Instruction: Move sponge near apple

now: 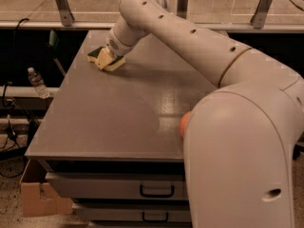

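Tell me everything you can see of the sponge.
The sponge is a flat pad, dark green on top over pale yellow foam, soft-looking. It is at the far left part of the grey table, with the gripper right on it, hiding its middle. Whether it rests fully on the tabletop cannot be told. The apple, mostly hidden by the arm, lies well away.
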Controlling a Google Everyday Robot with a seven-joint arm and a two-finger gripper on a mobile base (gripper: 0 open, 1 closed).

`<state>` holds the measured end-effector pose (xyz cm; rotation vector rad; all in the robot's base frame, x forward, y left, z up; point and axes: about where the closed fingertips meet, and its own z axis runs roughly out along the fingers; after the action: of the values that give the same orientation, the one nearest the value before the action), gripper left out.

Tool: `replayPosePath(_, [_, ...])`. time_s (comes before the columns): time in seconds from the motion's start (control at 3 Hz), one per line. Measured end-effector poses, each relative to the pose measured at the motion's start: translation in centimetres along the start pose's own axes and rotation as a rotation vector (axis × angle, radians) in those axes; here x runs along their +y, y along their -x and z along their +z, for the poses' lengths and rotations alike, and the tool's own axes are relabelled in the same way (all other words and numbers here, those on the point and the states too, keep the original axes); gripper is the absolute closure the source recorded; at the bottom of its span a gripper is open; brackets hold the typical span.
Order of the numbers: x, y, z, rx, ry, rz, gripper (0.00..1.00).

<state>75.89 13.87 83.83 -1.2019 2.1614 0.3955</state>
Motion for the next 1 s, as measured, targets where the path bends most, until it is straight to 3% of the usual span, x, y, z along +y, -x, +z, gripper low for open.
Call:
replayPosePath(0.33, [0.5, 0.2, -1.3, -0.017, -0.010, -0.032, 0.87])
replayPosePath(0.67, [1.2, 0.8, -4.0, -0.040, -0.025, -0.080, 1.00])
replayPosePath(1.0, [2.2, 0.4, -7.6, -0.054, -0.002, -0.133, 1.00])
